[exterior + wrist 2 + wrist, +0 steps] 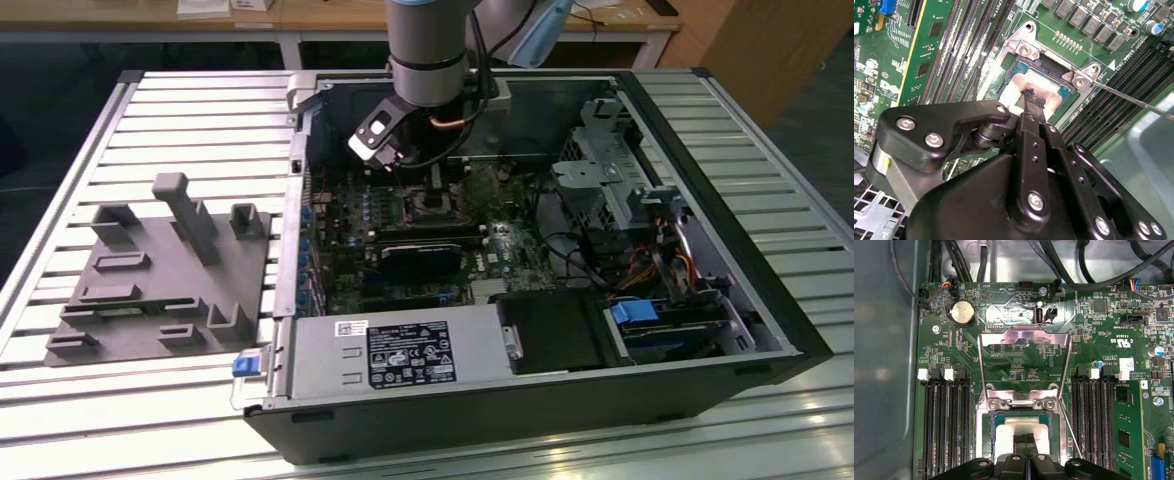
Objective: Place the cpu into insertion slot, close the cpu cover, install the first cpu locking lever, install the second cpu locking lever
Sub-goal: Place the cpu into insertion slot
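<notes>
Closed to a narrow point with its fingers together, the end effector (1033, 100) of the arm reaches down into an open computer case (534, 420) and rests its tip on the top of the cpu (1049, 86). The chip lies flat in the insertion slot (1023, 70), its silver-grey face showing around the dark fingertips in both wrist views.

At the exterior view's left, a grey moulded fixture (147, 270) with upright posts sits on the slatted metal bench (134, 90), just beside the case. The case lies on its side with its panel off. A silver power supply (387, 350) runs along its near wall, and behind it the green motherboard (347, 250) lies under the arm.

In the first wrist view, the cpu cover (1024, 335) is swung up and open, its silver frame clear of the chip. One thin locking lever (1072, 437) angles free beside the socket. Long black memory slots (946, 425) flank the socket on both sides, and a round coin battery (962, 313) sits on the board beyond the cover.

At the exterior view's right, a grey drive cage (601, 170) and bundled cables (674, 270) fill the end of the case.
</notes>
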Robot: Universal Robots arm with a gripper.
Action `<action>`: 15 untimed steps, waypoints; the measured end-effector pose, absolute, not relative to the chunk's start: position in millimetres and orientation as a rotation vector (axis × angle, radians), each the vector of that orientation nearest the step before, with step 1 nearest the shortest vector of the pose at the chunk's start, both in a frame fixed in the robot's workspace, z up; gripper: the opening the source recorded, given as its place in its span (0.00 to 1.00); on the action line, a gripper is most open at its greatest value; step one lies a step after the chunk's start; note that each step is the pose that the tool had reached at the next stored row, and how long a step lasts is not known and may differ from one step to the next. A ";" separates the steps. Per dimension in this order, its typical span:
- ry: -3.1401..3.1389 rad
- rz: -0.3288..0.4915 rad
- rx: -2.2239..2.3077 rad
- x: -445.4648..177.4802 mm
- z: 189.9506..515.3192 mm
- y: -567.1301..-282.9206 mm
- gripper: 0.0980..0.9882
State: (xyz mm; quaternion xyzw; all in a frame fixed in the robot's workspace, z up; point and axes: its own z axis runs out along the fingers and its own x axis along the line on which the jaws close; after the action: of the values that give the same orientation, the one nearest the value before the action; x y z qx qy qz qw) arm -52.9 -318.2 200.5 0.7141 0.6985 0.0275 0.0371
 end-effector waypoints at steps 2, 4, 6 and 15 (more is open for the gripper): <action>2.144 0.084 2.192 -52.9 200.0 -318.2 0.00; 2.144 0.083 2.192 -53.0 199.6 -318.3 0.00; 2.144 0.084 2.192 -53.0 199.3 -318.2 0.00; 2.144 0.085 2.192 -52.9 199.4 -318.2 0.00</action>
State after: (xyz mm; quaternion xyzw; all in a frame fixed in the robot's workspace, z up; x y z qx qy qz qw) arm -52.9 -318.2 199.4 0.7141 0.6985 0.0277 0.0371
